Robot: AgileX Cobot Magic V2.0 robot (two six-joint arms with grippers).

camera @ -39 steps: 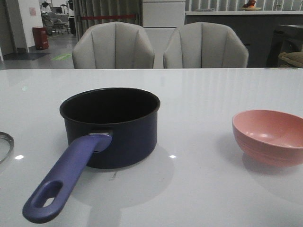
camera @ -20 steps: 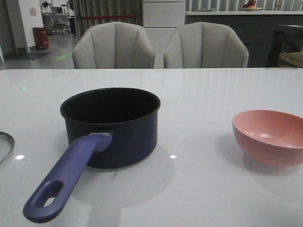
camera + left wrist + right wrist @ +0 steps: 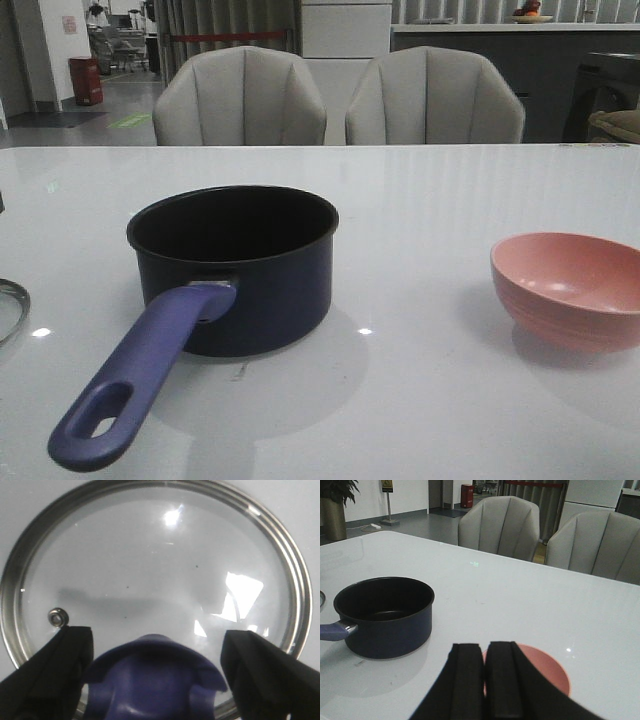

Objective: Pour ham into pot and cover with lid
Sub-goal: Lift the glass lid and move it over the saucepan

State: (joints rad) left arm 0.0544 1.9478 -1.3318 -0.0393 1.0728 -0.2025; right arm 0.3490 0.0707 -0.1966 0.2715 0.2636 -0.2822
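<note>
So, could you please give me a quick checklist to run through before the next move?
1. Pot upright and uncovered: ok.
2. Left gripper open, one finger either side of the lid's blue knob, not yet closed: ok.
3. Lid flat on the table, apart from the pot: ok.
4. Right gripper short of the pink bowl, fingers together, holding nothing: ok.
5. Ham in the bowl: cannot tell; none shows.
6. Ham already in the pot: cannot tell, interior too dark.
</note>
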